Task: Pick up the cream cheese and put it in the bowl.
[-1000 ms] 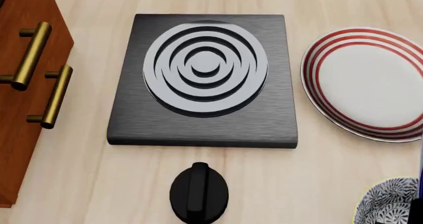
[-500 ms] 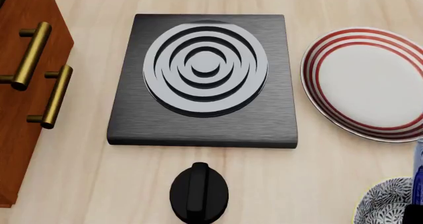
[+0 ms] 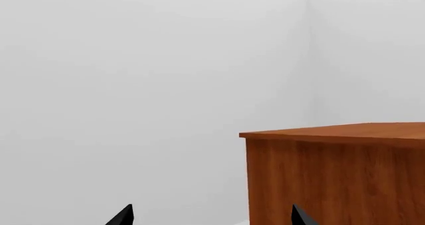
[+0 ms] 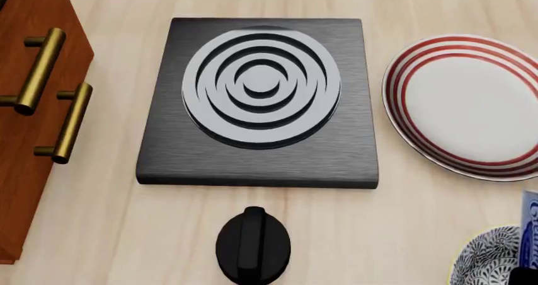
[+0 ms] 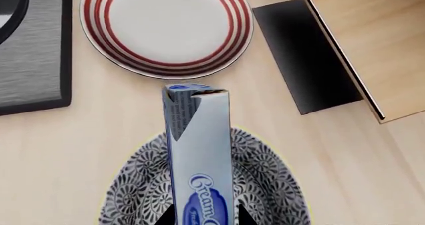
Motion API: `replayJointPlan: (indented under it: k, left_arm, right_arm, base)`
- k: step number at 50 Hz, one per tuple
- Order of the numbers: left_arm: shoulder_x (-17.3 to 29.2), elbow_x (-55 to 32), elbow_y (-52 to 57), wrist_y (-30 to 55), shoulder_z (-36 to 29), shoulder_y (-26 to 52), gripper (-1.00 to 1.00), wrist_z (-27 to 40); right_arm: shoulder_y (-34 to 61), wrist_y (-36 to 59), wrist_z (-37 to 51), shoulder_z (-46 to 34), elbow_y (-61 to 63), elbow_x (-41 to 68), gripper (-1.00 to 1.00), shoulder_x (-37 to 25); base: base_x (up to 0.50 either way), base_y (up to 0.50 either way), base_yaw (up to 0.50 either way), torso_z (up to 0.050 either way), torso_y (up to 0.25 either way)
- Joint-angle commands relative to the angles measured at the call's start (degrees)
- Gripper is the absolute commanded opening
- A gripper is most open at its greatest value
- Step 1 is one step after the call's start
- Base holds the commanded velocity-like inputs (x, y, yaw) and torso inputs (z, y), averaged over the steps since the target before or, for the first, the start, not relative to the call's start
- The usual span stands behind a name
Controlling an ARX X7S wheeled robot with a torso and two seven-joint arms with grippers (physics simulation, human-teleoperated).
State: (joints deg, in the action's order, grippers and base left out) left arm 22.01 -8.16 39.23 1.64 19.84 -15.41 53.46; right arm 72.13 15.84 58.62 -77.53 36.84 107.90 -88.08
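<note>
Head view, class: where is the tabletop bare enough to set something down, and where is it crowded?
Bare wood lies between the cabinet and hotplate, and either side of the black knob. The near right is crowded: plate, bowl and the cream cheese in the right gripper.

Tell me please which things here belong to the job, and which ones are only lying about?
Belong to the job:
- cream cheese, held in the right gripper
- bowl, directly under the box

Only lying about:
- plate
- hotplate
- black knob
- cabinet
</note>
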Motion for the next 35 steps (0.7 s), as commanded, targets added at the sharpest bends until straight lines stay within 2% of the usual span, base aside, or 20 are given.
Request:
replayJointPlan:
  k: [1, 35]
  left_arm:
    - [-0.1, 0.0, 0.0, -0.1, 0.1, -0.1, 1.00, 0.0]
    - [-0.2, 0.3, 0.0, -0.2, 0.0, -0.2, 1.00, 0.0]
  right_arm:
    - [3.7, 0.2, -0.3, 0.4, -0.6, -1.4, -1.00, 0.1]
    - [1.3, -0.8, -1.8, -0.8, -4.3, -2.8, -1.00, 3.3]
  base:
    - [0.00, 0.00, 0.00, 0.000, 0.000]
    - [0.00, 0.00, 0.00, 0.000, 0.001]
